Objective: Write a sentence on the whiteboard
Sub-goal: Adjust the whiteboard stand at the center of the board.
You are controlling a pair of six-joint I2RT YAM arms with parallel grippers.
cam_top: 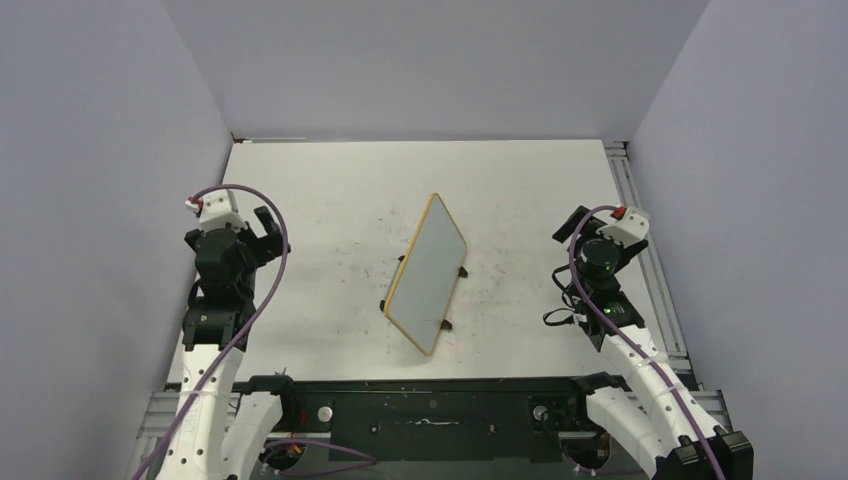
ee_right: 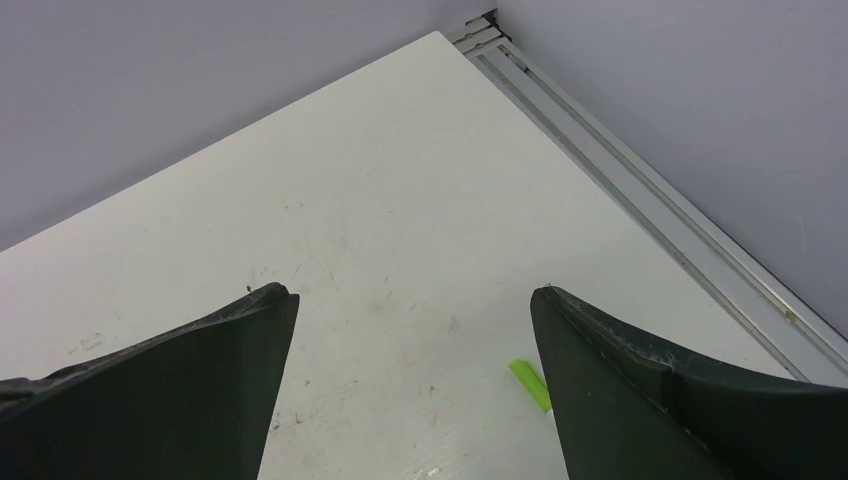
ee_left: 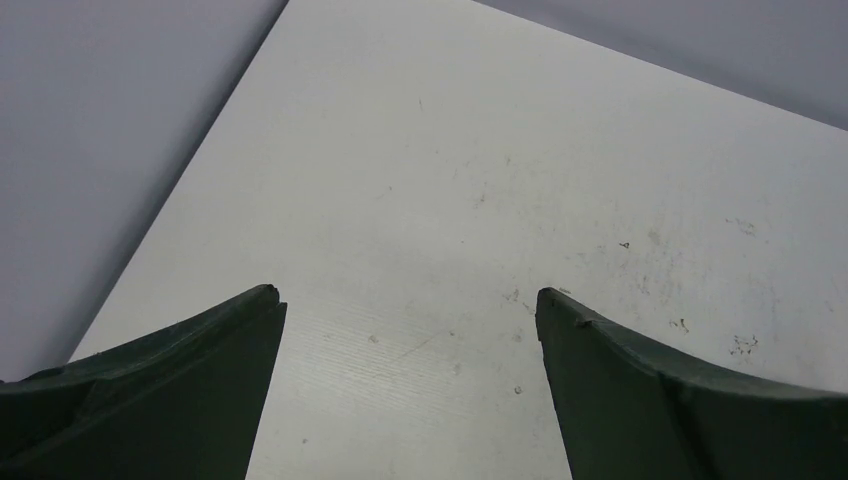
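Both arms hang back at the sides, and the whiteboard [cam_top: 428, 272] is alone in the middle of the surface [cam_top: 330, 190], well apart from either one. It's propped up at a tilt on its little black feet [cam_top: 461, 270], yellowish frame all round, turned at an angle so one corner points to the far wall and another to the near edge.

Over to the left fingers [cam_top: 266, 226]: spread wide and hovering over the surface. Through the wrist camera there's just bare, scuffed white between the two dark tips. They hold nothing and touch nothing.

Right fingers [cam_top: 566, 228], same story: wide apart and empty, above the far right part of the surface, near the metal rail [ee_right: 640, 200] that runs along its edge. A small bright-green piece [ee_right: 529, 383] lies flat on the surface just beside the right-hand tip, partly hidden behind it. I can't tell what it is.
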